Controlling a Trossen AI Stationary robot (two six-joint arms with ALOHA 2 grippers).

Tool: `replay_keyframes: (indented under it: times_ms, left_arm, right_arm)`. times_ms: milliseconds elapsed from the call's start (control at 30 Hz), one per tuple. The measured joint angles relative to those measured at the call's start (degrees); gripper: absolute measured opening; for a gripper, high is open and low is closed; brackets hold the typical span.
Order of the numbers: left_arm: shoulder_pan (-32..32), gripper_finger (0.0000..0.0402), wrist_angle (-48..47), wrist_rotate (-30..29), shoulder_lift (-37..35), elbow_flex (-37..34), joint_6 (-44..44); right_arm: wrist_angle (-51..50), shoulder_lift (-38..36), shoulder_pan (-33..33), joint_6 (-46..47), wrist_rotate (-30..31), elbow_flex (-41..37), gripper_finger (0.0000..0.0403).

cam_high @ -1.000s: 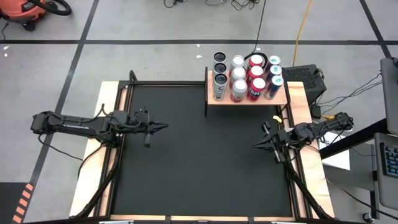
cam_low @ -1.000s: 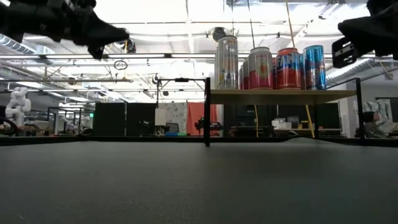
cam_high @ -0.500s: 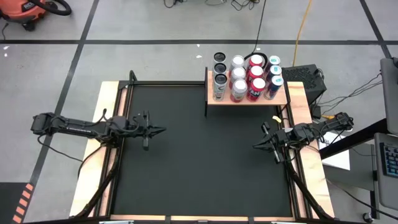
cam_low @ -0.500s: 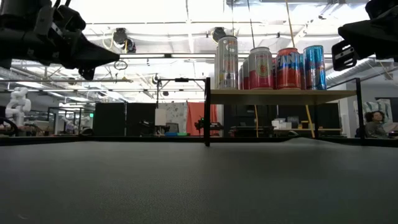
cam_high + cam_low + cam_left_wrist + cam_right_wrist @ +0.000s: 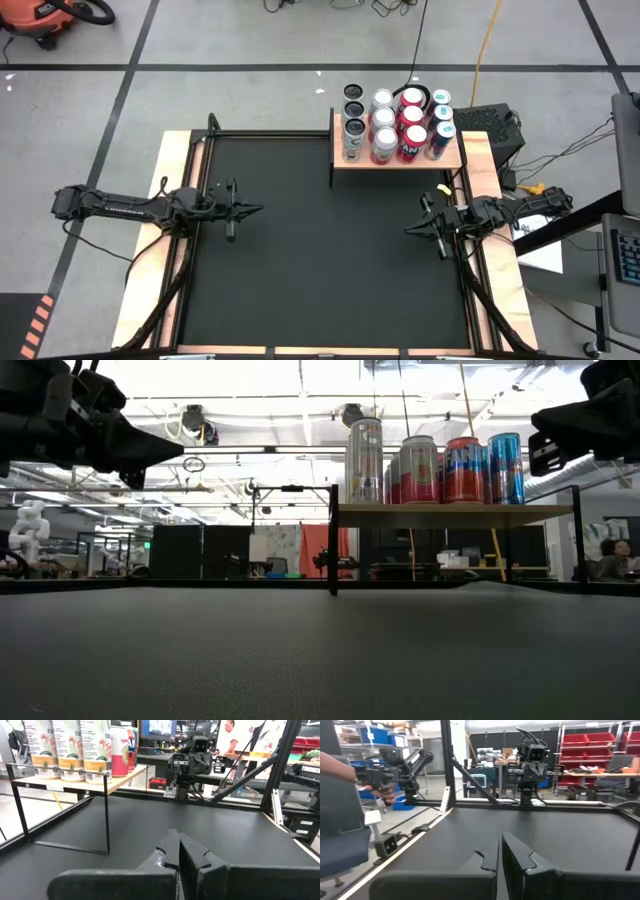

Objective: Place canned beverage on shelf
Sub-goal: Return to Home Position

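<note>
My left gripper (image 5: 259,209) has slid a little further toward the left edge of the high view since a second ago; the right gripper (image 5: 409,233) has barely shifted. The cans (image 5: 397,125) stand in four rows of three on the shelf (image 5: 396,165), right of centre near the top. Both grippers hover over the black mat (image 5: 320,270), one mid-left and one mid-right, well apart from the shelf. Each has its fingers pressed together on nothing.

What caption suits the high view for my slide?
Cans lined up on the shelf; left gripper and right gripper, both shut and empty, hover at opposite sides of the black mat.
</note>
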Motion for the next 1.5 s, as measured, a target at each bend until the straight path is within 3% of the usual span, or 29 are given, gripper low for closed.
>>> replay_keyframes:
  times_ms: [133, 867, 1500]
  left_arm:
    - [0.0, 0.0000, -2.6, 0.5, -0.9, 0.0, 0.1]
    - [0.0, 0.0000, -13.0, 2.2, -8.3, 0.0, 1.7]
    - [0.0, 0.0000, -28.8, 3.7, -27.1, 0.1, 2.2]
  right_arm:
    - [-0.2, 0.0, -2.5, -0.1, -2.9, 0.0, 0.0000]
    - [-1.7, 0.0, -11.2, -1.2, -4.1, 0.0, 0.0000]
    - [-1.6, 0.0, -13.2, -0.2, -2.6, 0.0, 0.0000]
